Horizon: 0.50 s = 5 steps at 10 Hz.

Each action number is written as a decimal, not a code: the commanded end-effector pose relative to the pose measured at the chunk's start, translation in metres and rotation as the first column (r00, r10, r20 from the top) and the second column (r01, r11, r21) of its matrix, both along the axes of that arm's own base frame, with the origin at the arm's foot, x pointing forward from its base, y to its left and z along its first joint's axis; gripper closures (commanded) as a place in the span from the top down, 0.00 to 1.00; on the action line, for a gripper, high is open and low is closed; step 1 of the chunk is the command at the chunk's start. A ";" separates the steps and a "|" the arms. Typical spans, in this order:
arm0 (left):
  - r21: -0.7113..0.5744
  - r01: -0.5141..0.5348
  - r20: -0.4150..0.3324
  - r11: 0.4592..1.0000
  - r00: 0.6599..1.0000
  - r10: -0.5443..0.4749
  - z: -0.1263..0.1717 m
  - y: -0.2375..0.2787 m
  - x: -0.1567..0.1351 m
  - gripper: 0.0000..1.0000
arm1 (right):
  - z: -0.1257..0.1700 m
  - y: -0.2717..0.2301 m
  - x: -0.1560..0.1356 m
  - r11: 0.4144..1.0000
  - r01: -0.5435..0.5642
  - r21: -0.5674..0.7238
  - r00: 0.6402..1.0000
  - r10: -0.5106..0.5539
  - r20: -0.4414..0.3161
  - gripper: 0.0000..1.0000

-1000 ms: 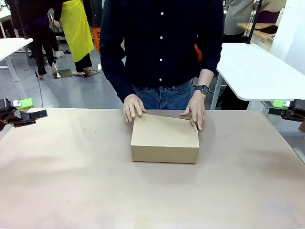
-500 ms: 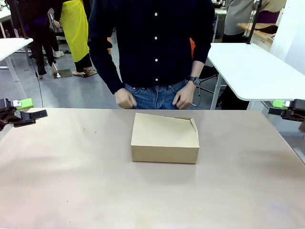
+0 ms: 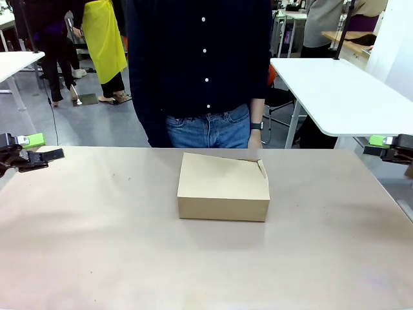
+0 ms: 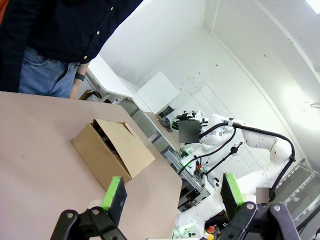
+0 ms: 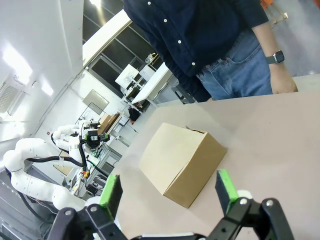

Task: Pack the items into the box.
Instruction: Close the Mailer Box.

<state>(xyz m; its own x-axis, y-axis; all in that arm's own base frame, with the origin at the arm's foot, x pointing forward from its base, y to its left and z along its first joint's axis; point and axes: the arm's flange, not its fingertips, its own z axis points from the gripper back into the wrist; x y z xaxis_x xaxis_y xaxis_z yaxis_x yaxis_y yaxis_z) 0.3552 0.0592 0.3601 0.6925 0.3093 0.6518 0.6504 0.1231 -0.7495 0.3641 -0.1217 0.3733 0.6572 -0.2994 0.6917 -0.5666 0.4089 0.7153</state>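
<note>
Bright, even overhead light, soft shadows (ceiling glare, perhaps edge warping, in both wrist views).

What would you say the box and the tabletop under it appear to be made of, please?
The cardboard box looks like plain brown cardboard with a matte finish: flat folded panels, sharp creased edges, and a tuck-in lid flap sitting slightly raised at one corner. The table has a smooth, dull beige-brown surface with no visible grain, perhaps laminate or a paper covering; the pictures leave that open.

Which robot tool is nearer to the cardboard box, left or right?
Right, slightly. The left tool is at the table's left edge; the right tool is at the right edge, both apart from the box.
</note>
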 end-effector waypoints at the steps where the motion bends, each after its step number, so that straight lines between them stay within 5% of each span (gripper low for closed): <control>1: -0.006 0.000 0.020 1.000 1.000 0.000 0.001 0.001 -0.001 1.00 | 0.001 0.001 0.000 1.000 0.000 0.008 1.000 0.000 0.008 1.00; 5: -0.006 0.000 0.020 1.000 1.000 0.000 0.001 0.001 -0.001 1.00 | 0.001 0.001 0.000 1.000 0.000 0.008 1.000 0.000 0.008 1.00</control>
<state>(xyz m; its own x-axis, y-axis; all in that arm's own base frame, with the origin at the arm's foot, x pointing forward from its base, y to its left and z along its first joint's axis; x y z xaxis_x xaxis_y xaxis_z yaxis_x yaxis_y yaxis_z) 0.3552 0.0592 0.3601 0.6925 0.3093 0.6518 0.6504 0.1231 -0.7495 0.3641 -0.1217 0.3733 0.6572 -0.2994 0.6917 -0.5666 0.4089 0.7153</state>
